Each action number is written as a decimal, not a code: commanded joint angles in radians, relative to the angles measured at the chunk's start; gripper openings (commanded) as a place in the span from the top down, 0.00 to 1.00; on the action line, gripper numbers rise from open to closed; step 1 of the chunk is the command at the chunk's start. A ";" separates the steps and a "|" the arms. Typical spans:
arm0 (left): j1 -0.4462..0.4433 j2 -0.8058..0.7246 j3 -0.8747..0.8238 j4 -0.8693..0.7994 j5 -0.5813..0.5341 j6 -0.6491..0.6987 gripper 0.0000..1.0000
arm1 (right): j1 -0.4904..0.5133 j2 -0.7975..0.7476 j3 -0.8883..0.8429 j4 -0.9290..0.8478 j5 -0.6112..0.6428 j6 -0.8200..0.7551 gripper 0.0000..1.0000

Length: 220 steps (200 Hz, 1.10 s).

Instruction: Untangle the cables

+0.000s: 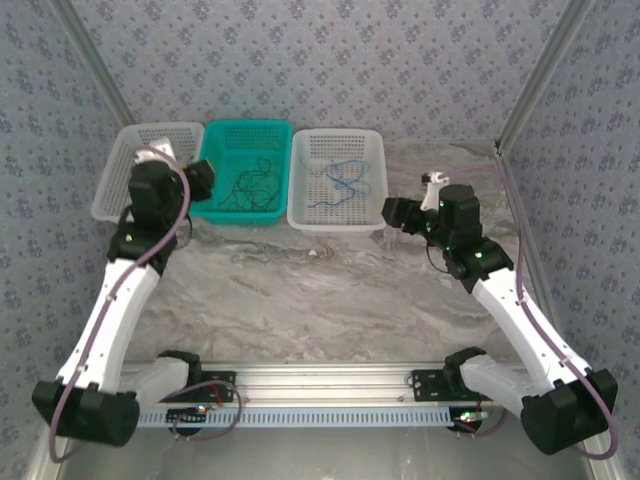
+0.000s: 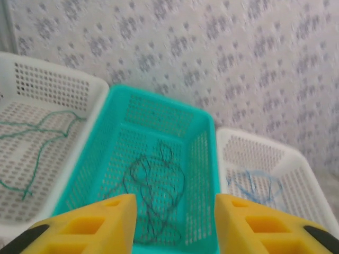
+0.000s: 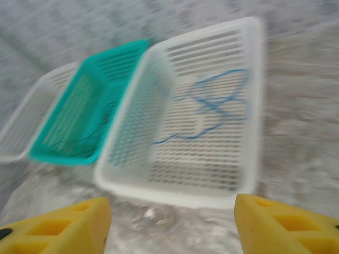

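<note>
A dark cable [image 1: 247, 186] [image 2: 153, 182] lies coiled in the teal basket [image 1: 246, 126] [image 2: 207, 159]. A thin blue cable [image 1: 341, 179] [image 3: 212, 106] [image 2: 258, 182] rests in the white basket [image 1: 338, 224] [image 3: 175, 193] on the right. A green cable [image 2: 33, 142] sprawls in the left white basket [image 1: 150, 131] [image 2: 58, 74]. My left gripper [image 1: 204, 180] [image 2: 175, 214] hovers open over the teal basket's near left end, with nothing between its yellow fingers. My right gripper [image 1: 392, 212] [image 3: 172, 219] is open over the table, just right of and in front of the right basket, holding nothing.
The three baskets stand side by side against the patterned back wall. Bare marble tabletop [image 1: 320, 290] stretches between the baskets and the arm bases. Metal frame posts [image 1: 530, 90] rise at the back corners.
</note>
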 commanded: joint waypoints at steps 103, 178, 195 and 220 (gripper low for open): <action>-0.017 0.024 -0.580 0.371 -0.418 0.200 0.12 | -0.239 0.262 -0.399 0.546 0.599 -0.227 0.13; 0.230 0.345 -0.668 0.927 0.046 0.359 0.12 | -0.300 0.481 -0.518 1.005 0.319 -0.420 0.08; 0.276 0.460 -0.653 1.009 0.158 0.361 0.12 | -0.324 0.514 -0.535 1.074 0.245 -0.422 0.00; 0.277 0.515 -0.684 1.120 0.185 0.368 0.01 | -0.321 0.512 -0.535 1.058 0.263 -0.419 0.00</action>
